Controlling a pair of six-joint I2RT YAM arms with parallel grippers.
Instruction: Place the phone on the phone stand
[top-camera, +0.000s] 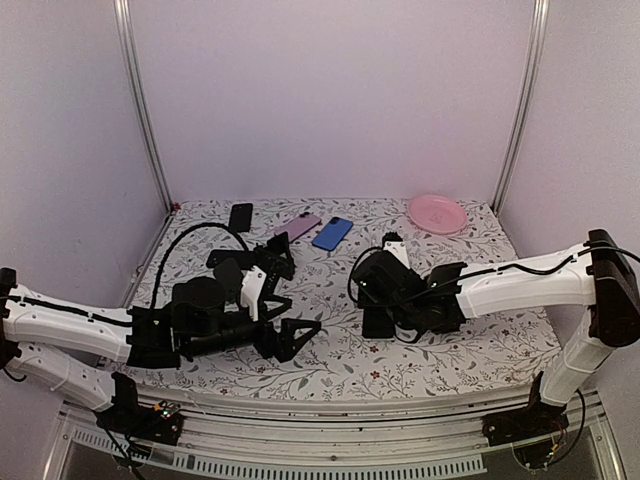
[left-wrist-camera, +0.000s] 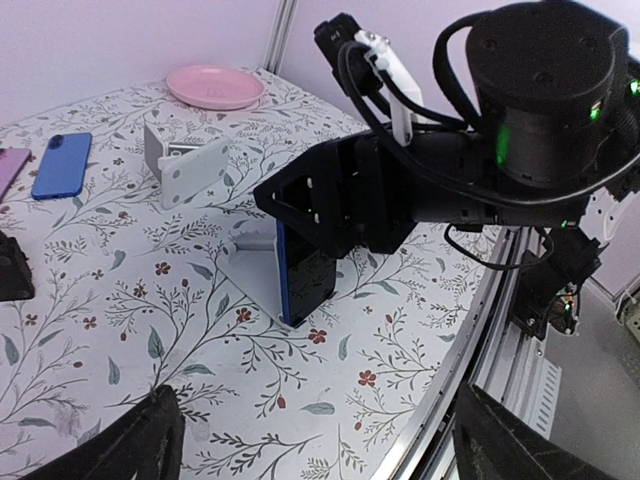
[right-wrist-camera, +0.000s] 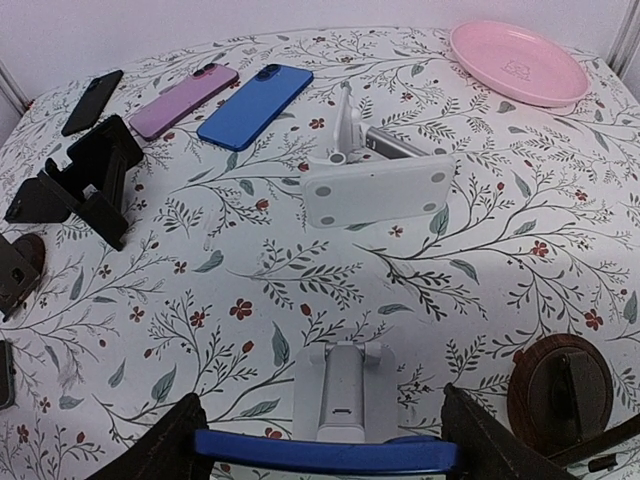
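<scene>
soft, even light throughout; sharp focus, faint shadows, slight wide-angle warping.

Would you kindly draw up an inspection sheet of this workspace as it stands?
Surface: floral cloth covers the table, lying flat.
Job's things: held phone upright over a white stand; whether it is seated, cannot tell.
Clutter: second stand, black stand, black phone, purple phone, blue phone, pink plate.
Grippers: right gripper shut on the held phone; left gripper open, fingers empty.
Cables: black cable loops above the left arm; another runs along the right arm.
Surroundings: lilac walls, metal posts.
</scene>
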